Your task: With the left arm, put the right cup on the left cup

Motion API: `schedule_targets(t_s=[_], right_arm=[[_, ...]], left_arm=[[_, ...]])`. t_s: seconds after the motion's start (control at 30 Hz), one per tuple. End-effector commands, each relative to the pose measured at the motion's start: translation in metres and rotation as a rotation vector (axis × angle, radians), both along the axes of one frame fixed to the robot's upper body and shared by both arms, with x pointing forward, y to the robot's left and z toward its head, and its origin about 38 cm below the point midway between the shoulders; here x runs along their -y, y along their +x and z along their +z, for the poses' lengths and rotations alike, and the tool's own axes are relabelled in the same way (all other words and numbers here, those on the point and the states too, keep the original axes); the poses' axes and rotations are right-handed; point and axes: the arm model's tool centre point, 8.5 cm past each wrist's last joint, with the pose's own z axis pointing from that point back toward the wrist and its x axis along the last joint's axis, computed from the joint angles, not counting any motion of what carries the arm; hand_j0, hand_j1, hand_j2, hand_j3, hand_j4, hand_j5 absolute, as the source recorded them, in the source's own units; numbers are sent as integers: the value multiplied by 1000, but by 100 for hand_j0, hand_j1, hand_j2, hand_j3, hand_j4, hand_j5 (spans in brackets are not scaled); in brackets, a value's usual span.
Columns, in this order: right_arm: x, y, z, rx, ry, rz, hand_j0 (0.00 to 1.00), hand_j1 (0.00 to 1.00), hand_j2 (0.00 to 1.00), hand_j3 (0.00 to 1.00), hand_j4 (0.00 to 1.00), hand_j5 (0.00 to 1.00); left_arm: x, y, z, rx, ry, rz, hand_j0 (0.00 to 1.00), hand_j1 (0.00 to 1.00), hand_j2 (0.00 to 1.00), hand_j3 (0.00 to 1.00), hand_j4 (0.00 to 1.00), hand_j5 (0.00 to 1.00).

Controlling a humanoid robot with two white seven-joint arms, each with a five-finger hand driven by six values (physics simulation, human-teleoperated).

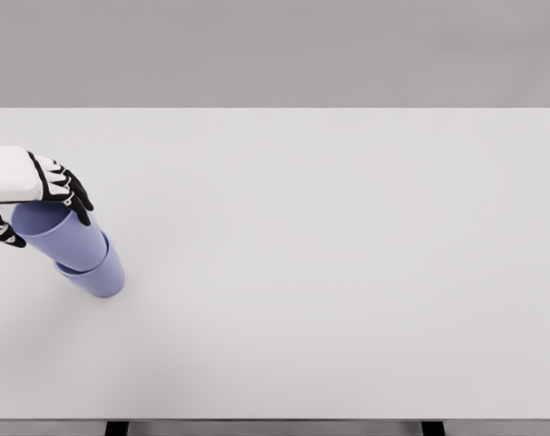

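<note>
Two lavender-blue cups sit at the left of the white table [329, 254]. The upper cup [62, 232] is nested in the lower cup [98, 275], and the stack leans toward the upper left. My left hand [41, 204] comes in from the left edge at the upper cup's rim. Its black fingers [73, 195] rest over the far side of the rim and its thumb [3, 232] shows at the near side, so the hand is shut on the upper cup. The right arm is out of view.
The table's front edge runs along the bottom of the picture, with two dark legs [117, 428] below it. A grey wall stands behind the far edge.
</note>
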Motion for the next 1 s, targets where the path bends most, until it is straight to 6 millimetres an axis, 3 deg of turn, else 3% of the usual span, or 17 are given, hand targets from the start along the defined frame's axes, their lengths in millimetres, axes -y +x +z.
schedule_targets(t_s=[0.0,0.97], right_arm=[[0,1,0,1,0,0,100,100,100,100,100,100],[0,1,0,1,0,0,100,100,100,100,100,100]], left_arm=[[-2,0,2,1,-5,8,69,69,69,69,69,69],[-4,2,-3,-5,6,14,69,69,69,69,69,69]])
